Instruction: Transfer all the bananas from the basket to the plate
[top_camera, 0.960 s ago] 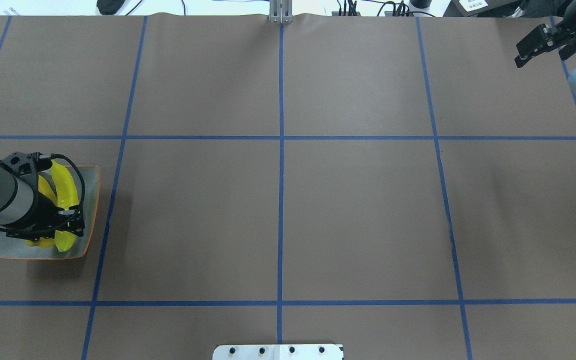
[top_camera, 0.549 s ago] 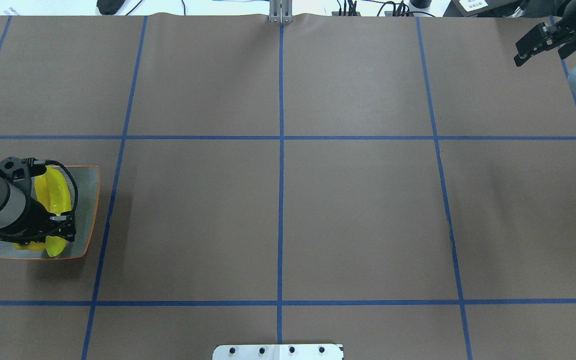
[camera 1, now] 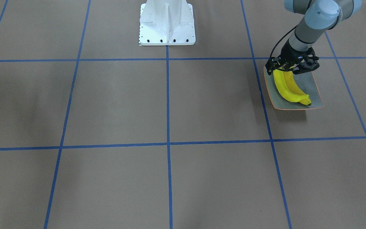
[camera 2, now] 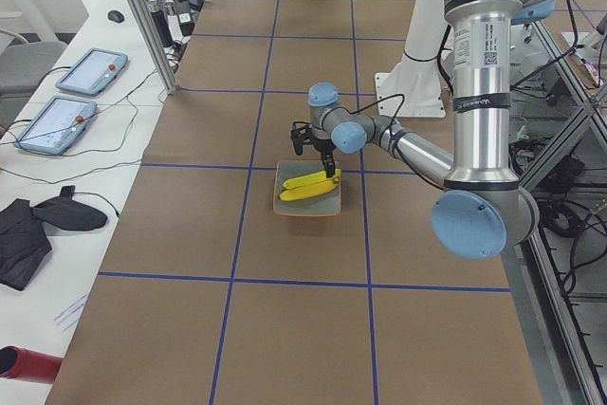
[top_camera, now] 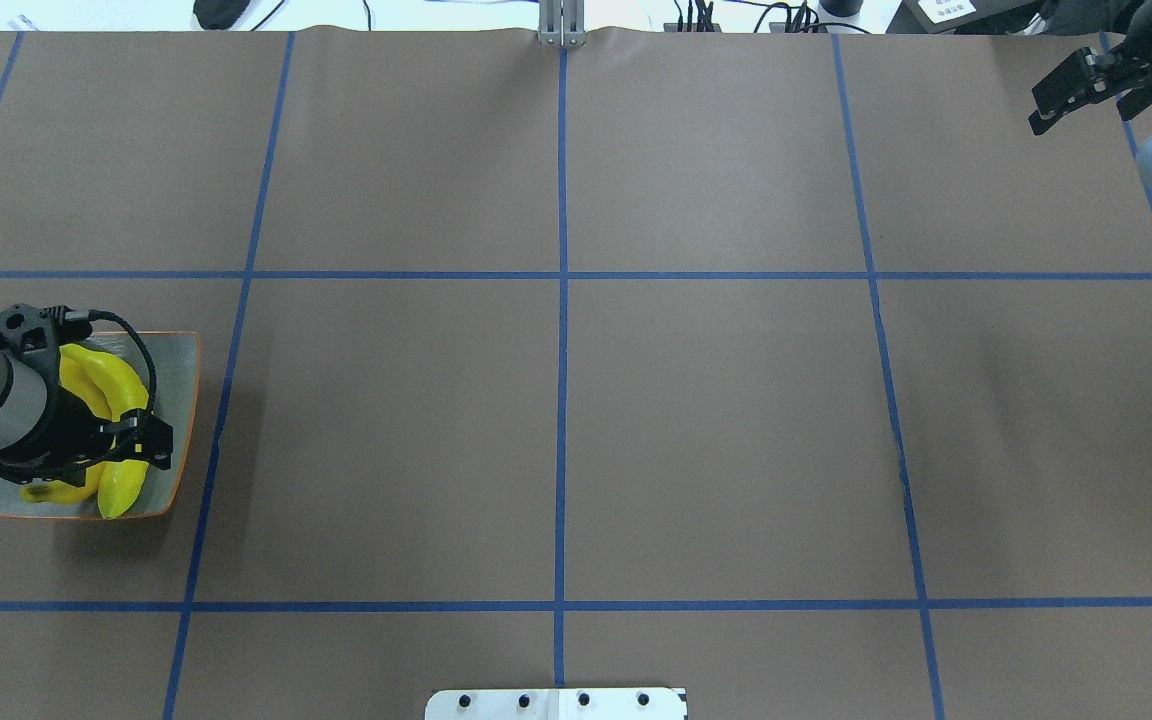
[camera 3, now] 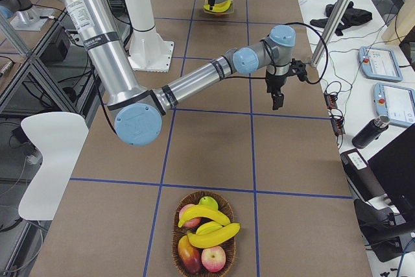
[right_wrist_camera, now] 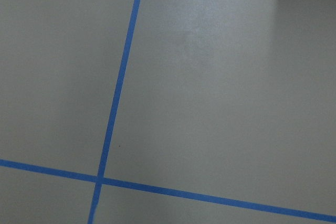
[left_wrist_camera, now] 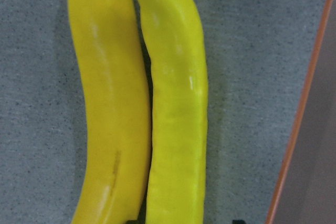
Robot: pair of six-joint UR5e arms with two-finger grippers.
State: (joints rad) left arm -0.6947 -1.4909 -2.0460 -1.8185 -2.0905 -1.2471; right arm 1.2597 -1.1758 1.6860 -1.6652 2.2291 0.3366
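Overhead exterior, far left: my left gripper (top_camera: 128, 447) hangs low over the plate (top_camera: 181, 380), which sits well in from the table's left edge. Two bananas (top_camera: 111, 400) lie side by side on it, touching along their length. My left wrist camera shows them flat on the grey surface, close to the orange rim. The fingers are parted, not clamped on one. Far right, near the table's back edge, the right gripper (top_camera: 1041, 110) hangs above bare brown paper, jaws apart, carrying nothing. From the right-end camera I see the basket (camera 3: 174, 231) at that end of the table, with more bananas (camera 3: 214, 235) lying on top of other fruit (camera 3: 213, 259).
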